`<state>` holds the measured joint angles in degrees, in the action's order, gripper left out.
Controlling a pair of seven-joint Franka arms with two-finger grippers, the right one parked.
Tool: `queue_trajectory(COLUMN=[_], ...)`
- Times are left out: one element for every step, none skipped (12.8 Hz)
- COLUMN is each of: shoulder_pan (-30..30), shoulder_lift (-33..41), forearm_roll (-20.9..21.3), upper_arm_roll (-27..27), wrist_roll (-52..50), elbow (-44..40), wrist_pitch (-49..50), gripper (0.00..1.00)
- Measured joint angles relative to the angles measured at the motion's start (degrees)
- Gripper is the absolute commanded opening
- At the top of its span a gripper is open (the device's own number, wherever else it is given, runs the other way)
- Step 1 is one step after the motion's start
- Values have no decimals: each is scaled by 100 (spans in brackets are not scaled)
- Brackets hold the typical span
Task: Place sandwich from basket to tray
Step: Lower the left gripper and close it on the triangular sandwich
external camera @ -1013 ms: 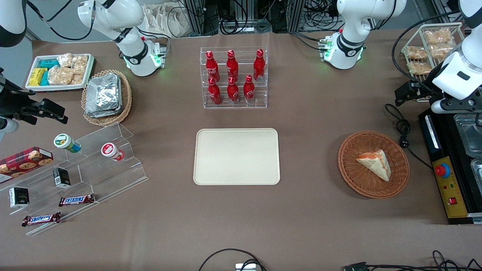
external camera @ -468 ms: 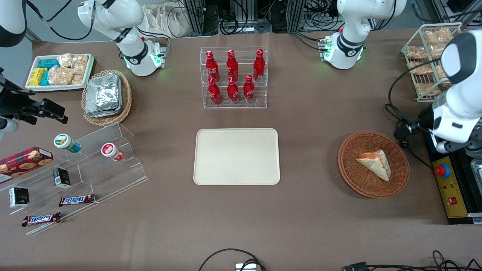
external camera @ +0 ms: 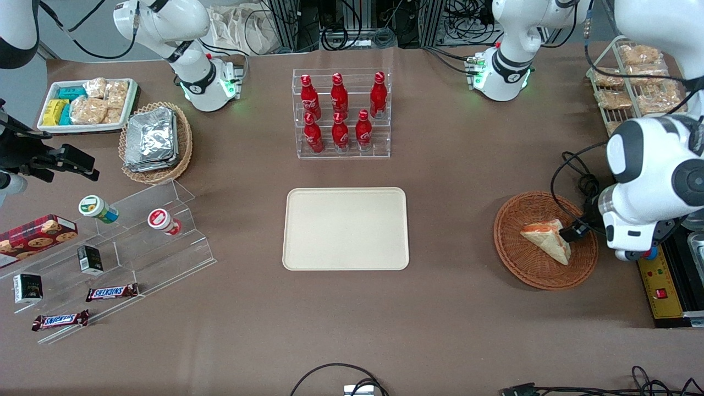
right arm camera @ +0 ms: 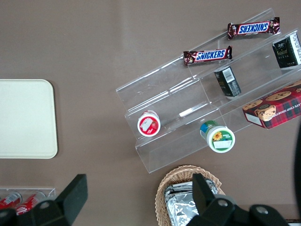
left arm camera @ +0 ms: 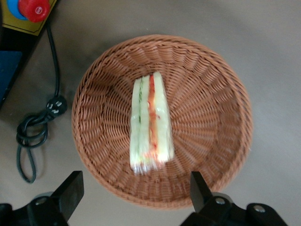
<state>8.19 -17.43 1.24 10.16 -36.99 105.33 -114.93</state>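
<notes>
One sandwich lying in basket; gripper above basket, fingers spread wide; tray bare.

Gripper spread above basket; sandwich unobstructed.

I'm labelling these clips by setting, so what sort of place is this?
Probably a robotics lab staged as a snack counter: cola bottles in a clear rack, chocolate bars, an empty tray. The gripper hangs open over the basket holding a sandwich.

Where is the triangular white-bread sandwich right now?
In the round reddish-brown wicker basket, the sandwich lies untouched; the left gripper hovers above it, fingers open.
</notes>
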Motion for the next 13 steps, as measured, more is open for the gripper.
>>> queue_trajectory(shoulder_pan=[-1, -2, -2, -1, -1, 0, 0, 0, 0, 0, 0, 0, 0], shoulder_lift=[-106, -180, -233, -287, -350, -412, -475, -538, -608, -685, -759, -817, -854], forearm_roll=[-1, -3, -30, -91, -167, -216, -248, -269, -324, -425, -526, -581, -593], upper_arm_roll=[39, 53, 53, 53, 50, 49, 49, 49, 49, 48, 48, 48, 48], wrist_roll=[0, -7, -32, -62, -74, -85, -91, -98, -107, -108, -108, -108, -108], elbow=[120, 281, 432, 534, 589, 606, 614, 618, 622, 626, 626, 626, 626], wrist_pitch=[-247, -501, -723, -860, -946, -1043, -1160, -1235, -1276, -1303, -1323, -1339, -1350], gripper=[100, 100, 100, 100, 100, 100, 100, 98, 89, 81, 67, 48, 29])
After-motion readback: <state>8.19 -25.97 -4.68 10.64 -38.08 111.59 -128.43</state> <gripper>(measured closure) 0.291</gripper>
